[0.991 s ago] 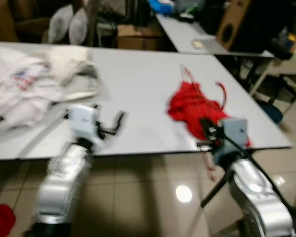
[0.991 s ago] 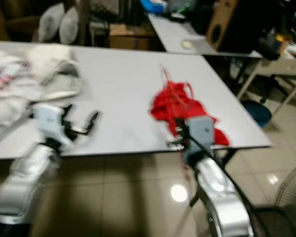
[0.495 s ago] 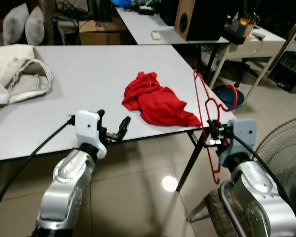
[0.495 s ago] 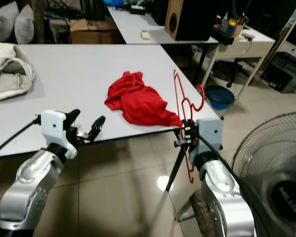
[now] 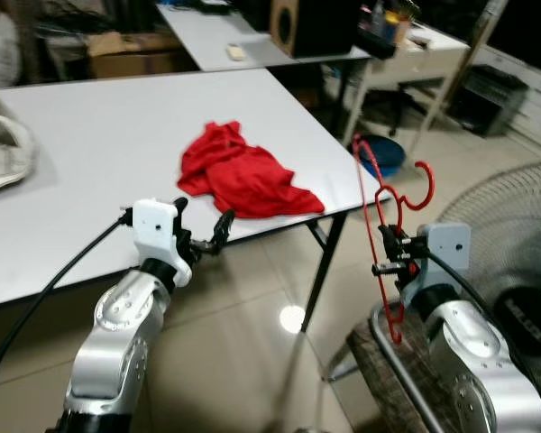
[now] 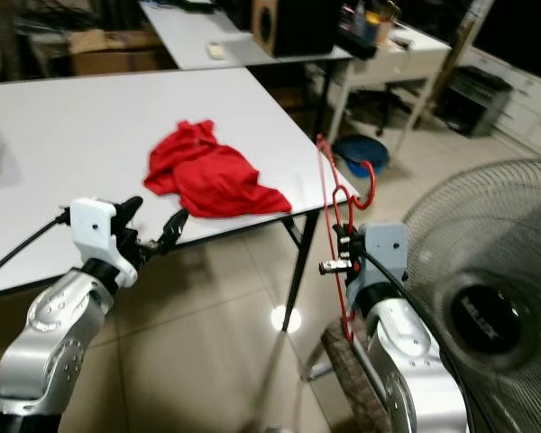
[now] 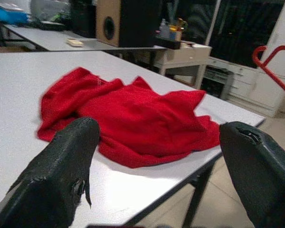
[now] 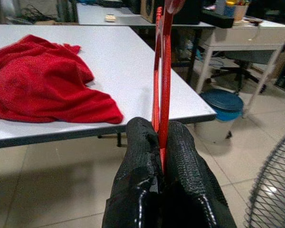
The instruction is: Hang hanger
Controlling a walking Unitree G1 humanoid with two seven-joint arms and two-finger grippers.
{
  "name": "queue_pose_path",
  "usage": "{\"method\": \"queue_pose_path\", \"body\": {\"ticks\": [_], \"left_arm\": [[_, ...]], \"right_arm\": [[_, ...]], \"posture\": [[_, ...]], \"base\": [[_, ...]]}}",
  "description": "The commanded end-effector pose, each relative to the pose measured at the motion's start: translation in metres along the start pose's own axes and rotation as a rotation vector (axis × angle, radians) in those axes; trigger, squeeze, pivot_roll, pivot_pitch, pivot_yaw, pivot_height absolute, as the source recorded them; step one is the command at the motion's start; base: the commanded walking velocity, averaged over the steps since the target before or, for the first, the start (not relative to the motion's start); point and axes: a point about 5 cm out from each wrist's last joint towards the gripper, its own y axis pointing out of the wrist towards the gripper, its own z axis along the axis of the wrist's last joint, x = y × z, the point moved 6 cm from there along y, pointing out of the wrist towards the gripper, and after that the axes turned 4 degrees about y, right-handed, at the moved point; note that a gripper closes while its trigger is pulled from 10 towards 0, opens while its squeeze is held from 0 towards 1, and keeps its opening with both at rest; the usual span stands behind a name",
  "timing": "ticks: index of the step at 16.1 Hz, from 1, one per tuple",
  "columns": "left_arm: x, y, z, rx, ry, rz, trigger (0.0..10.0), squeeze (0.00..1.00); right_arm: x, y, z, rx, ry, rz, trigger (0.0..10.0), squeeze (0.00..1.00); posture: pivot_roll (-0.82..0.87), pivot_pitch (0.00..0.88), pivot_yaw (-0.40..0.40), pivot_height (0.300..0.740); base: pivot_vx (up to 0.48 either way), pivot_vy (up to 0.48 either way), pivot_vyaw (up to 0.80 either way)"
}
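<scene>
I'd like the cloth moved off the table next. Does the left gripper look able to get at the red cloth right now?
Probably yes. The left gripper is open at the table edge, and the red cloth lies just beyond it with nothing between them. The right gripper holds the red hanger off to the side.

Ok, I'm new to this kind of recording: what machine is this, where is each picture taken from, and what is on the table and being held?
This is a walking humanoid robot with two silver arms, each ending in a two-fingered black end effector. Two pictures come from cameras in its head, looking down over its arms. The other two come from cameras on its wrists, looking along the fingers.

Ahead stands a white table with a crumpled red cloth near its corner. The right end effector, off the table's corner and above the floor, is closed on a thin red hanger held roughly upright, hook uppermost. The left end effector is open and empty at the table's front edge, pointing toward the cloth. A standing fan is on the robot's right.
</scene>
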Motion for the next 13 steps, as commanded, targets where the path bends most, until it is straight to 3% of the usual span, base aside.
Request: {"method": "queue_pose_path", "body": {"ticks": [1, 2, 8, 10, 13], "left_arm": [[0.001, 0.003, 0.002, 0.002, 0.004, -0.011, 10.0, 0.0], [0.001, 0.004, 0.003, 0.013, 0.007, -0.009, 10.0, 0.0], [-0.001, 0.005, 0.002, 0.004, 0.012, -0.022, 10.0, 0.0], [0.001, 0.006, 0.001, 0.003, 0.008, -0.022, 10.0, 0.0], [0.003, 0.007, 0.002, 0.011, 0.025, -0.036, 10.0, 0.0]], "right_arm": [[-0.003, -0.001, 0.007, 0.02, -0.009, 0.024, 10.0, 0.0], [-0.007, -0.001, 0.005, 0.011, -0.024, 0.049, 10.0, 0.0], [-0.004, 0.0, 0.001, 0.0, 0.004, 0.009, 10.0, 0.0], [0.001, -0.002, 0.001, 0.008, 0.014, -0.015, 10.0, 0.0], [0.003, -0.002, 0.001, 0.01, 0.02, -0.027, 10.0, 0.0]], "posture": [[-0.17, 0.0, -0.069, 0.74], [-0.17, 0.0, -0.073, 0.74], [-0.17, 0.0, -0.052, 0.74], [-0.18, 0.0, -0.047, 0.74], [-0.17, 0.0, -0.044, 0.74]], "base": [[0.0, 0.0, 0.0], [0.0, 0.0, 0.0], [0.0, 0.477, -0.1], [0.0, 0.0, -0.61], [0.0, 0.0, 0.0]]}}
